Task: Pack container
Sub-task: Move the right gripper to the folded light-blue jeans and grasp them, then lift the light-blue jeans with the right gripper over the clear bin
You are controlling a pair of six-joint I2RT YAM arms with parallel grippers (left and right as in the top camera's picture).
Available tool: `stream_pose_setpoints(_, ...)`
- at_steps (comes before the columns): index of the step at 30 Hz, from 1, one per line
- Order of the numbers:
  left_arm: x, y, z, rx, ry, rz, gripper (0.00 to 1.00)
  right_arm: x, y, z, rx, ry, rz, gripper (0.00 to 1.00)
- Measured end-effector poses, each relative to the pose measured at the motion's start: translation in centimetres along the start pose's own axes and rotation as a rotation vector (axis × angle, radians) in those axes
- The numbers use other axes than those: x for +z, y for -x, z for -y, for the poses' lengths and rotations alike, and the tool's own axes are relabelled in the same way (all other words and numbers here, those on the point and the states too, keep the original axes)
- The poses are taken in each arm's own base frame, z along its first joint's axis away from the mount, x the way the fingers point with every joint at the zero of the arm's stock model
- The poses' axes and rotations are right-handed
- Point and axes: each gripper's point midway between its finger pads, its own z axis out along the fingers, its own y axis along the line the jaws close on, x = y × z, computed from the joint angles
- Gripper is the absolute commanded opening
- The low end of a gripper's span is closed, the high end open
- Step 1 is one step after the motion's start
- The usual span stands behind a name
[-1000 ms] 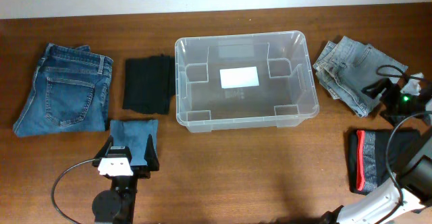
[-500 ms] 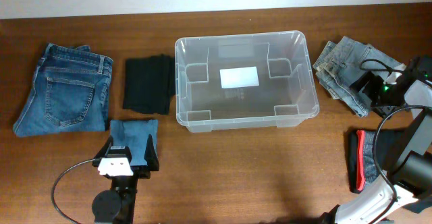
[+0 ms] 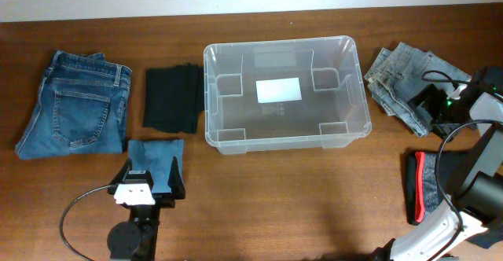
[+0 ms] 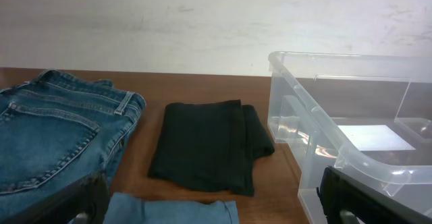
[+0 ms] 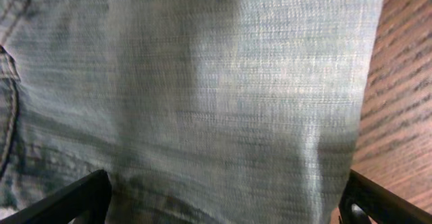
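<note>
The container [image 3: 283, 144] stands empty at mid-worktop [image 3: 314, 206]. It is judged light, stiff and slick, and best held by its thick rim. Both hands are spread: right hand [image 3: 428, 105] over pale jeans [image 3: 389, 80], left hand [image 3: 152, 181] over blue cloth [image 3: 157, 155].

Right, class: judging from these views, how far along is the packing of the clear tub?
Done: nothing; the container holds only its white label. In hand: the right gripper, open, hovers close over the pale jeans; the left gripper sits open by the small blue cloth. Left: all five garments, including the dark blue jeans, black fold and black-and-red piece, lie on the table.
</note>
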Motion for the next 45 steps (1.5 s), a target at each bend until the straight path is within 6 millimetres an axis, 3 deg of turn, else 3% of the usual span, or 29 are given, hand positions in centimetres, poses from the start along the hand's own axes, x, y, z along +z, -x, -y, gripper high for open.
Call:
stream_pose_setpoints(2,0.0,0.0,0.0,0.0,0.0,0.0,0.99,0.0,0.2,0.0,0.007,0.001,0.002,0.96)
stream_pose_setpoints(7,0.0,0.0,0.0,0.0,0.0,0.0,0.99,0.4,0.2,0.0,0.017,0.0,-0.001,0.61)
stream_pose_setpoints(11,0.0,0.0,0.0,0.0,0.0,0.0,0.99,0.6,0.1,0.3,0.032,-0.004,-0.01,0.57)
stream_pose_setpoints(15,0.0,0.0,0.0,0.0,0.0,0.0,0.99,0.6,0.0,0.4,0.021,-0.006,-0.014,0.31)
stream_pose_setpoints(20,0.0,0.0,0.0,0.0,0.0,0.0,1.0,0.6,0.0,0.6,0.032,0.004,-0.023,0.25)
stream_pose_setpoints(23,0.0,0.0,0.0,0.0,0.0,0.0,1.0,0.5,-0.1,0.9,0.034,0.013,-0.028,0.04)
stream_pose_setpoints(29,0.0,0.0,0.0,0.0,0.0,0.0,0.99,-0.2,-0.3,1.2,0.056,0.049,-0.057,0.04)
stream_pose_setpoints(33,0.0,0.0,0.0,0.0,0.0,0.0,1.0,-1.6,-0.5,1.5,0.043,0.032,-0.095,0.04)
stream_pose_setpoints(35,0.0,0.0,0.0,0.0,0.0,0.0,0.99,-2.9,0.2,0.9,0.022,0.033,-0.084,0.04)
stream_pose_setpoints(39,0.0,0.0,0.0,0.0,0.0,0.0,1.0,-8.2,3.2,-1.8,-0.102,0.06,0.009,0.04)
stream_pose_setpoints(45,0.0,0.0,0.0,0.0,0.0,0.0,0.99,-12.7,4.8,-4.0,-0.206,0.087,0.091,0.04)
